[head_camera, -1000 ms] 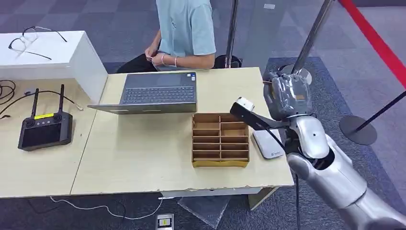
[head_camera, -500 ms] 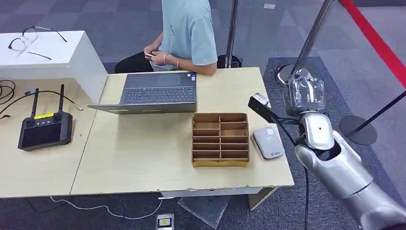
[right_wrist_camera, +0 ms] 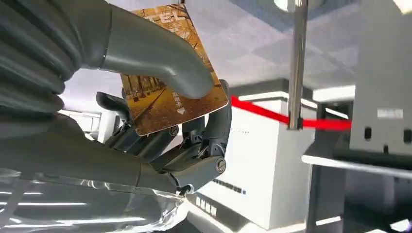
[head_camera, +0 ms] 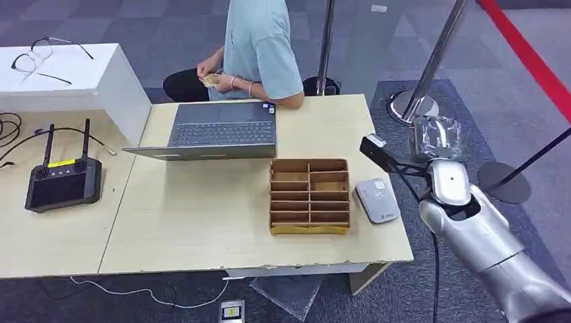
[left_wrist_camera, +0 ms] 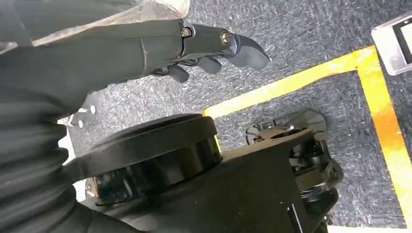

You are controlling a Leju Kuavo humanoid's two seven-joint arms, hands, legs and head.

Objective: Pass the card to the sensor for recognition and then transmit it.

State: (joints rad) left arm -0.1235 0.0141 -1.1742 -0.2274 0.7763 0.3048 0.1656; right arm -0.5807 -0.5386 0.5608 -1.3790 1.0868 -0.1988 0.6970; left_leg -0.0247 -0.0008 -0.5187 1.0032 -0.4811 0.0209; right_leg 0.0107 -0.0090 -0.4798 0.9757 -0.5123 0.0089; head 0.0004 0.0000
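My right hand (head_camera: 436, 138), wrapped in clear plastic, hovers past the table's right edge, up and to the right of the grey-white card sensor (head_camera: 378, 200). The sensor lies flat on the table beside the cardboard organizer (head_camera: 310, 195). In the right wrist view the right hand (right_wrist_camera: 160, 131) pinches a golden-brown printed card (right_wrist_camera: 170, 102) between thumb and fingers, lifted in the air. My left hand (left_wrist_camera: 209, 46) hangs over the carpet floor, holding nothing, with its fingers loosely bent.
An open laptop (head_camera: 222, 128) stands behind the organizer, and a person (head_camera: 259, 47) sits behind it handling small things. A black remote controller (head_camera: 64, 182) lies on the left table. Stanchion poles (head_camera: 434, 54) and bases stand to my right.
My right hand has swung to the right with the card, from above the sensor's far side out beyond the table edge, uncovering the sensor. The person has shifted a little.
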